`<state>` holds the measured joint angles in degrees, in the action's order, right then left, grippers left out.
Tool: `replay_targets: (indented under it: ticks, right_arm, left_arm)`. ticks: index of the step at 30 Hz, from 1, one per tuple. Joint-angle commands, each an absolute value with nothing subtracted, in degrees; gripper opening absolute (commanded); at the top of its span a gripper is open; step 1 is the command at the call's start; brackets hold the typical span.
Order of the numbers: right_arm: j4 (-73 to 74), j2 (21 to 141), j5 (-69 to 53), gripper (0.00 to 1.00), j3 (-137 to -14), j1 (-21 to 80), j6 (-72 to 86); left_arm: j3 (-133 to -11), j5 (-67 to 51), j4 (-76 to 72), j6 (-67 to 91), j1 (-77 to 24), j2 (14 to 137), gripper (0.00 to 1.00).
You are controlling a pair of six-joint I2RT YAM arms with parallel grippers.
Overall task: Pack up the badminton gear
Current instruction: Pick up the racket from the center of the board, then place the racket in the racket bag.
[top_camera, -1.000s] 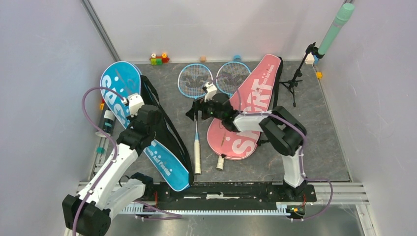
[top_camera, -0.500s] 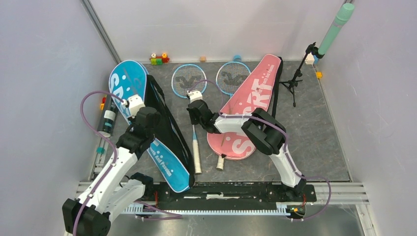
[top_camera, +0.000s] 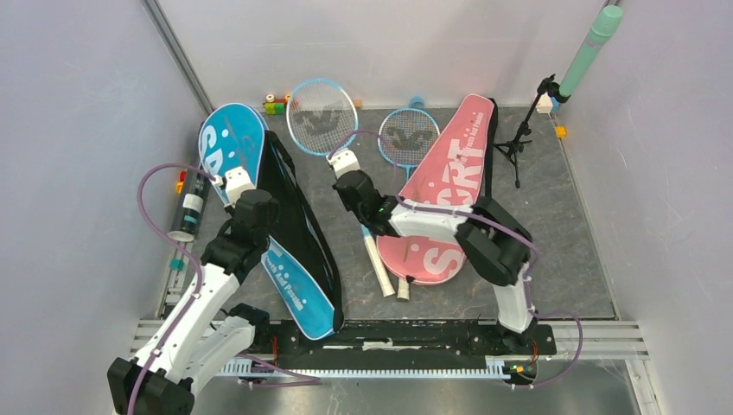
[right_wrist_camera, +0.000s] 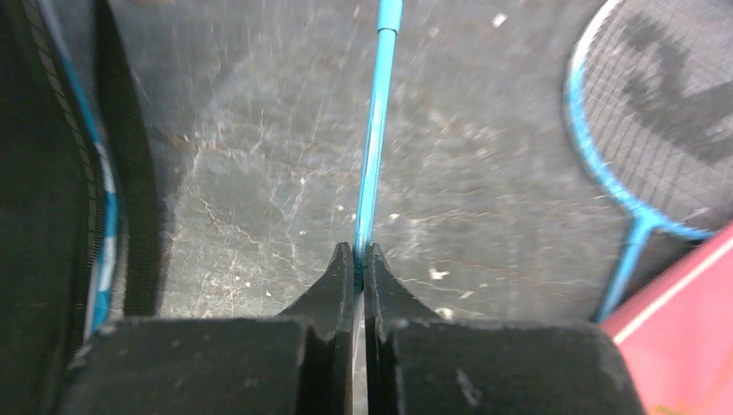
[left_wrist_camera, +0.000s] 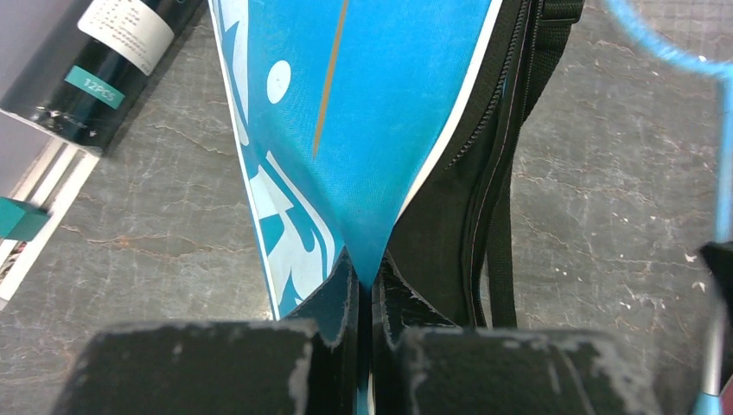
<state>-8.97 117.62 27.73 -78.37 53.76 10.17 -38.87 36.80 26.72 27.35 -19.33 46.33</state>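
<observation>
Pinching a thin fold of the long blue "SPORT" racket bag (top_camera: 226, 143) in my closed left claw (left_wrist_camera: 370, 298), I risk the cloth sliding free, since so little is caught. My right claw (right_wrist_camera: 359, 259) is clamped on the slim blue-framed racket (top_camera: 321, 117) at its narrow shaft, just right of the bag. That smooth shaft could twist or slip, and the head could snag on the bag's mouth.

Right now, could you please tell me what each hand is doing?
Left hand: closed, pinching the blue racket bag.
Right hand: closed on the blue racket by its shaft.
</observation>
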Motion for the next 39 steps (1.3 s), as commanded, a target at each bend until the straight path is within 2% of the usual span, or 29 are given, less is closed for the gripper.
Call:
replay_targets:
  ticks: [1,6,16,26,32,39]
  right_arm:
    - [-17.43,104.38,30.78,0.00,-73.11,53.58,2.50]
    - [-21.97,94.86,27.90,0.00,-66.37,53.53,-2.49]
    - [-11.21,85.10,22.47,0.00,-67.87,53.34,-10.25]
    - [-4.69,69.09,22.67,0.00,-41.48,54.61,-9.34]
    - [-5.55,71.70,19.66,0.00,-35.74,56.55,-9.15]
    - [-11.96,79.36,14.16,0.00,-36.93,58.94,-7.59]
  left_arm:
    - [-39.10,34.43,21.98,24.62,-19.07,46.00,0.02]
    - [-40.05,32.69,20.83,25.03,-19.03,47.66,0.02]
    - [-48.02,31.20,16.49,26.65,-18.05,60.14,0.02]
    - [-55.99,30.43,16.66,26.49,-16.14,69.16,0.02]
    - [-56.54,22.59,14.50,24.93,-15.91,70.27,0.02]
    - [-54.72,13.22,14.66,23.89,-15.93,69.64,0.02]
